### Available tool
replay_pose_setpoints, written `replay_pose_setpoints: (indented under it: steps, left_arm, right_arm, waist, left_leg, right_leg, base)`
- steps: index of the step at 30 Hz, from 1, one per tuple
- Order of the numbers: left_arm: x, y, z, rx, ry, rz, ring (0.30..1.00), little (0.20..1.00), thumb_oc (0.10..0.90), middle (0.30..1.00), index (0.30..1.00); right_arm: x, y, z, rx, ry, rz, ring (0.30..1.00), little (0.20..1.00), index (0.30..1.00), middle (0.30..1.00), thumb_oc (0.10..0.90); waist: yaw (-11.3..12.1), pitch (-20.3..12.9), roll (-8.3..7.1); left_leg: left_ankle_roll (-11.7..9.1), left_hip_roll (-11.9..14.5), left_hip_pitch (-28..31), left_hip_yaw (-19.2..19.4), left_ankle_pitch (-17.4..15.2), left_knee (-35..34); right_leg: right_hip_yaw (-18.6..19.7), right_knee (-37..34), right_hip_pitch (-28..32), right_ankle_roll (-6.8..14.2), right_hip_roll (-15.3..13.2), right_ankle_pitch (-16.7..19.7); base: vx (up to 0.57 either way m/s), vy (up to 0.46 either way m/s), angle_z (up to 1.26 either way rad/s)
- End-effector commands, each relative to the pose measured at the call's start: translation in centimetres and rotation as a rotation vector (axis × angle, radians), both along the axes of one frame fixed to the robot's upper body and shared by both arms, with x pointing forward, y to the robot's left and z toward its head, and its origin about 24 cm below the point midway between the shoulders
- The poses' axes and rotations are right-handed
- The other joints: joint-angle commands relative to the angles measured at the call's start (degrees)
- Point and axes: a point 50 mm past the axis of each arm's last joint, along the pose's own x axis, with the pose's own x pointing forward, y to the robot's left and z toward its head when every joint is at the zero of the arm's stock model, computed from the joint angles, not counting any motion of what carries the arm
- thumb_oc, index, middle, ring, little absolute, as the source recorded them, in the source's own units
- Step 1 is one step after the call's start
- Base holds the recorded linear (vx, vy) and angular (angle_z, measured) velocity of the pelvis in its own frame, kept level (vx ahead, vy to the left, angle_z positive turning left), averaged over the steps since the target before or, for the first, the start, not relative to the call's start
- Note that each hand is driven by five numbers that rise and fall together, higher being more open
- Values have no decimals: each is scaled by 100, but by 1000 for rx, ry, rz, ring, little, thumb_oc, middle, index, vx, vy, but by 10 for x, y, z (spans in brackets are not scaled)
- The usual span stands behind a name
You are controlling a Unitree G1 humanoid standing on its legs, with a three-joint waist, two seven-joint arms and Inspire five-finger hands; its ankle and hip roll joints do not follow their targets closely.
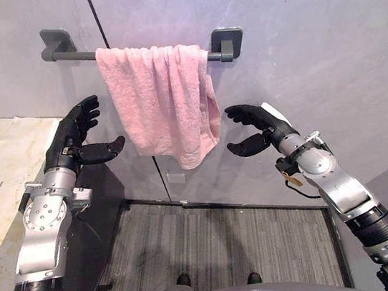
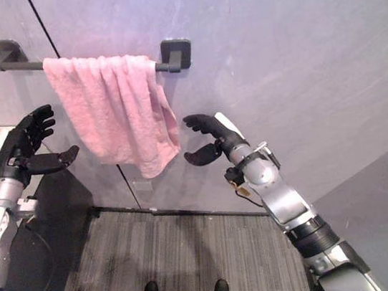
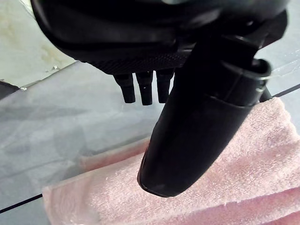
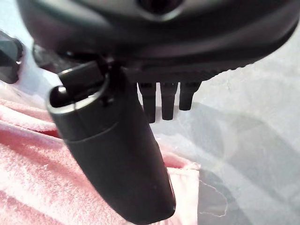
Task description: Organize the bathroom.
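Even, soft light; blurred close-ups; faint shadows on wall (image 1: 324,40).

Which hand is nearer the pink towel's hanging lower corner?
Right. The right hand hovers open just beside the pink towel, level with its lower corner; the left hand, also open, sits farther off, by the opposite edge.

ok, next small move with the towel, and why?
Probably bring both hands inward to the pink towel. It hangs bunched and uneven on the bar, while the left hand and right hand flank it, open, touching nothing.
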Motion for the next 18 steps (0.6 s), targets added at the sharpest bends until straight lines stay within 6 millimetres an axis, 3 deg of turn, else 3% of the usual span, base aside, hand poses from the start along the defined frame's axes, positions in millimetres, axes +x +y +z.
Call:
replay_pose_setpoints:
  steps: [1,10,18]
  left_arm:
    - [14,-5,48,129,-224,-79,900,900,800,900,900]
    - [29,0,44,158,-168,-102,900,900,800,900,900]
    - [33,1,40,148,-152,-107,900,900,800,900,900]
  right_arm:
    - [6,6,44,-13,-278,32,900,900,900,900,800]
    - [8,6,45,-21,-311,60,900,900,900,900,800]
    - [9,4,45,-9,-325,53,900,900,900,900,800]
  waist:
    - [-66,-663,122]
    - [-192,-681,264]
    - [-211,-680,269]
  left_leg:
    - [-420,590,28,269,-212,90]
    - [-397,583,73,366,-222,103]
    - [-394,586,97,395,-224,101]
  right_leg:
    - [139,106,190,249,-108,-664]
    - [223,102,221,269,-127,-676]
    - [230,96,241,266,-126,-680]
  base:
    - [0,0,0]
    - [0,0,0]
    - [0,0,0]
